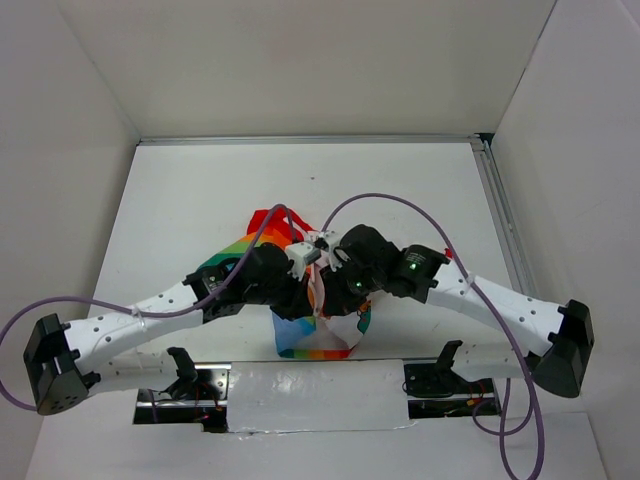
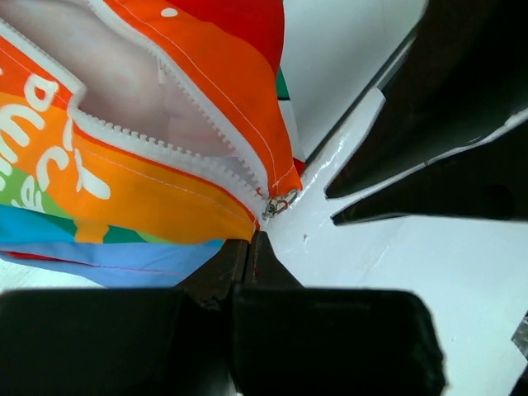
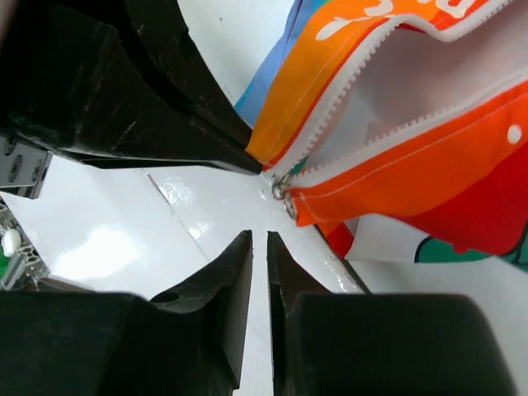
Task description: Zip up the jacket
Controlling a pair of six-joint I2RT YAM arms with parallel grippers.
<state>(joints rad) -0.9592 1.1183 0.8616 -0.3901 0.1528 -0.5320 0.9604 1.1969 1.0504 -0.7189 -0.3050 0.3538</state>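
With the left gripper (image 2: 252, 249) clamping the jacket (image 2: 124, 190) and the right gripper (image 3: 258, 245) barely parted, empty, we are risking pinching beside the tiny slider (image 3: 282, 191) — missing it.

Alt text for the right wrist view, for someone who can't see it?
The right gripper, jaws a slit apart and empty, points at the metal zipper slider sitting at the bottom of the jacket, whose white zipper teeth spread open. The left gripper pinches the jacket's edge beside the slider.
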